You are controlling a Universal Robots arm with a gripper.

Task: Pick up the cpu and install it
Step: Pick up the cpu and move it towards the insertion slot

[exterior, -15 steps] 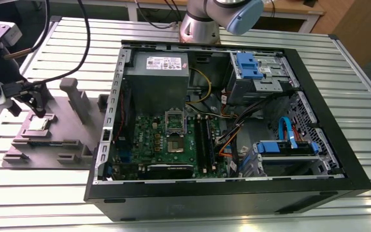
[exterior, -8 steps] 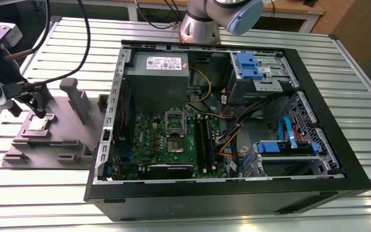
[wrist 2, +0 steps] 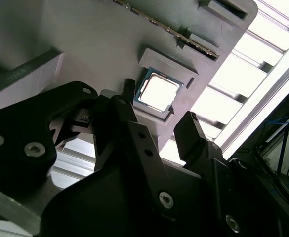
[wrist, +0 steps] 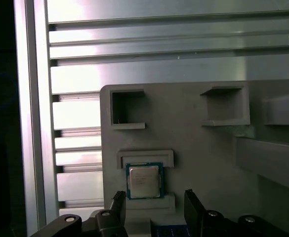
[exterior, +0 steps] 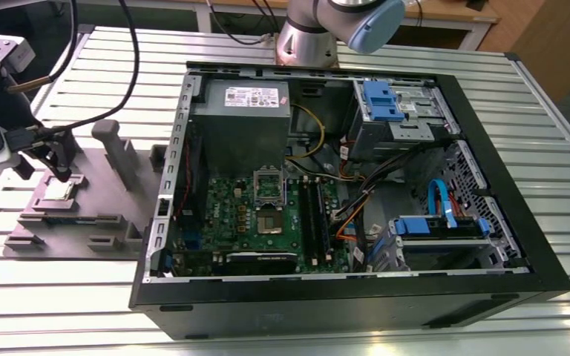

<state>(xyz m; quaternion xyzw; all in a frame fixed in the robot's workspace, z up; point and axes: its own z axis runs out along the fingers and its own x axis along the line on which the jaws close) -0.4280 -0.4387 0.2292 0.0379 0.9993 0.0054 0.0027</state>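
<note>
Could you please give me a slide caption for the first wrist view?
Open gripper poised over the cpu, which sits in its recess on the grey holder.

Exterior view: my arm (exterior: pixel 349 22) leaves the picture at the top edge, and its wrist end is cut by the exterior view's left edge. The cpu (exterior: pixel 60 194) is too small there to tell whether my gripper (exterior: pixel 60 178) touches it.

Second wrist view: one fingertip (wrist 2: pixel 129 91) covers a corner of the cpu (wrist 2: pixel 156 92). The gripper (wrist 2: pixel 159 104) body runs off the edge.

First wrist view: the fixture (wrist: pixel 208 163) is cut by two edges. Cpu (wrist: pixel 144 181) print is too small to read.
</note>
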